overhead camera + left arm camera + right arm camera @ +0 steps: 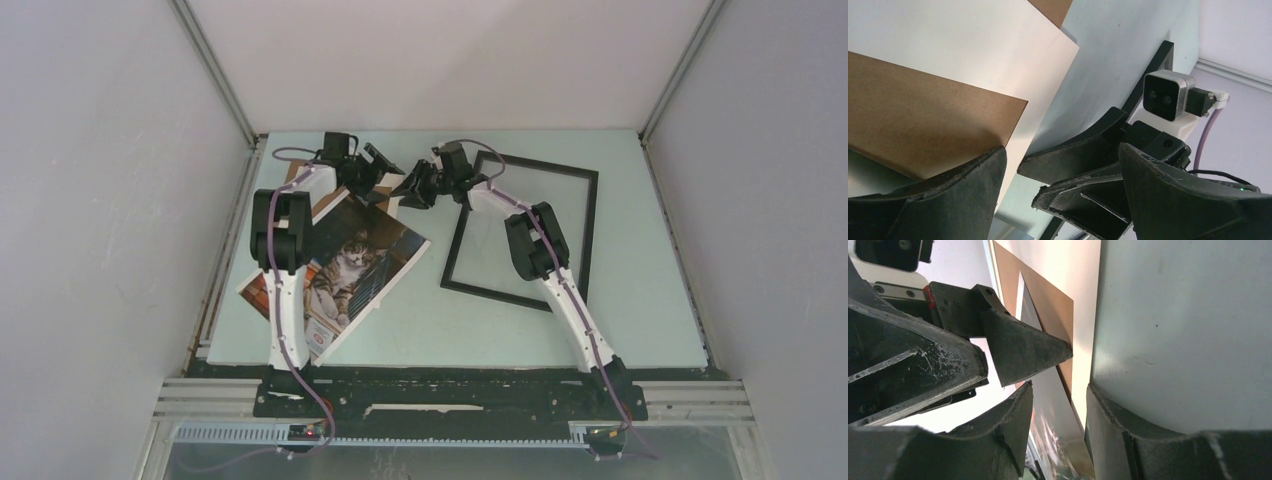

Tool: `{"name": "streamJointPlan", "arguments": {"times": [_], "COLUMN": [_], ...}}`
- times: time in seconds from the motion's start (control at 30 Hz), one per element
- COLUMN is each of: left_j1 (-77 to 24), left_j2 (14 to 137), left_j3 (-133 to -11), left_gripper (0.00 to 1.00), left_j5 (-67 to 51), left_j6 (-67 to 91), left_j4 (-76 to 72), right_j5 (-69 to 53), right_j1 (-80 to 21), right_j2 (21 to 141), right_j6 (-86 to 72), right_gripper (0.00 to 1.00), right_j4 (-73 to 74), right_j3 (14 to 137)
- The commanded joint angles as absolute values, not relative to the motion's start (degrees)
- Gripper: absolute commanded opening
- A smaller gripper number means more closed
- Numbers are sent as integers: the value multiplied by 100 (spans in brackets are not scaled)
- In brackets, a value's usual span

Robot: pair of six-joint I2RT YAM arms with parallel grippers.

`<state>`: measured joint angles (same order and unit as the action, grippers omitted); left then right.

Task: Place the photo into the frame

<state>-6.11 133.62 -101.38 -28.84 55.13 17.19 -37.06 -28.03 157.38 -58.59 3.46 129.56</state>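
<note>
The photo (352,262), a glossy cat print, lies tilted on the left half of the table, on top of a brown board (256,290). To the right lies the black frame (522,232), with the table showing through its pane. Both grippers meet over the white mat's far corner. My left gripper (380,163) is open wide with nothing between its fingers (953,200). My right gripper (412,190) stands partly open, and the white mat's edge (1068,437) shows in the gap between its fingers (1003,440). In the left wrist view the frame's corner (1154,67) shows behind the right gripper.
A white mat sheet (978,50) lies on top of the brown board (923,125) at the photo's far end. The two grippers are very close, with a left finger (1023,347) just beside the right jaws. Grey walls enclose the table on three sides.
</note>
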Motion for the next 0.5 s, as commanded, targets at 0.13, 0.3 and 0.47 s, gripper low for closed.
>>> {"name": "streamJointPlan", "arguments": {"times": [0.13, 0.3, 0.47], "left_j1": [-548, -514, -520], "left_j2": [13418, 13508, 13454], "left_j3": [-9847, -9918, -9738], "left_gripper": [93, 93, 93], "left_j5": [-3103, -3457, -3756], "left_j6": [5519, 5503, 5539], "left_j4": [1835, 1821, 1561], "right_j5": [-4088, -4669, -4866], "right_j1": [-2736, -2717, -2703], "right_j2": [16154, 16172, 16035], "right_j6": [-6263, -6576, -6732], "right_gripper": [52, 51, 48], "right_j4": [-426, -1644, -2195], "right_j3": [13319, 13301, 12991]}}
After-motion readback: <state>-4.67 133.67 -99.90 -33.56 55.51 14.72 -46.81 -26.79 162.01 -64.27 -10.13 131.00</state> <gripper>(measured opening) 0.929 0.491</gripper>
